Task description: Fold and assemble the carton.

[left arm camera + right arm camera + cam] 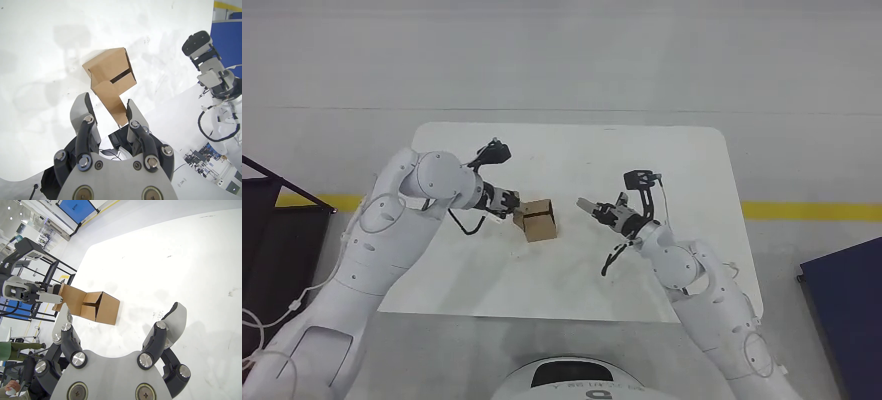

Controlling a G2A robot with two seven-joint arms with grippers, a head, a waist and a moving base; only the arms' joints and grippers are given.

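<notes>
White tabletop (572, 150), grey floor (542, 50) with yellow line (812, 210) beyond. Brown carton (537, 220) rested near tabletop's middle, end flaps part-folded, one long flap (113, 102) sticking out toward your left claw (108, 99). Its fingers stood apart astride that flap, one pad (129, 111) touching cardboard. Your right claw (120, 305) hung spread wide near carton's other side, not touching.

My white arms (402, 225) trail black cables (199, 122); left tool (107, 98) and right tool (120, 305) show grey plates, black links, silver screws.
</notes>
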